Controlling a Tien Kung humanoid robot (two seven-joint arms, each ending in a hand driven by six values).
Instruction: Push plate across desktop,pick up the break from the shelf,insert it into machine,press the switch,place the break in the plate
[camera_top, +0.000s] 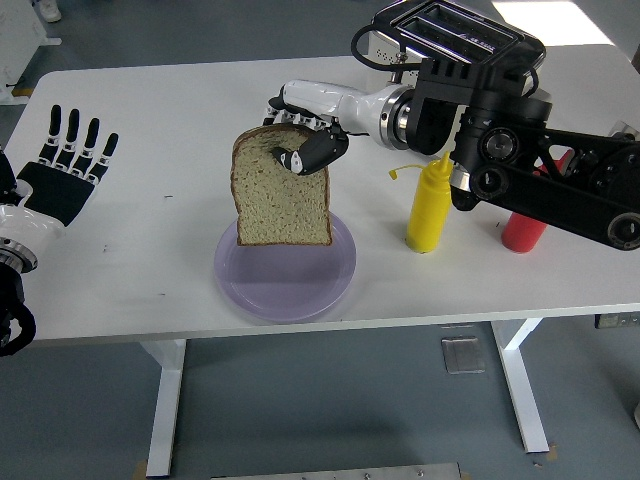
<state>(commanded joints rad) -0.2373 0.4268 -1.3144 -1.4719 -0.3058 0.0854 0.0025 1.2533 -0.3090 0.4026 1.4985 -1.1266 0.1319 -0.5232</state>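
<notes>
Bread slice (282, 200) is mid-frame, hanging upright over the lavender plate (340, 270); its lower edge overlaps the plate's upper half in view, but I can't tell if it touches or sits just above. Right hand (305, 135) comes in from the right, fingers (297, 157) pinched on the slice's top edge. Plate sits on the white desk (180, 130) near the front edge, centre. Yellow squeeze bottle (430, 210) stands just right of the plate; red bottle (520, 232) further right, mostly hidden behind the right arm. Toaster (455, 30) is top right, partly blocked by the arm. Left hand (65, 170) is held still above the desk at left edge, fingers spread, holding nothing.
</notes>
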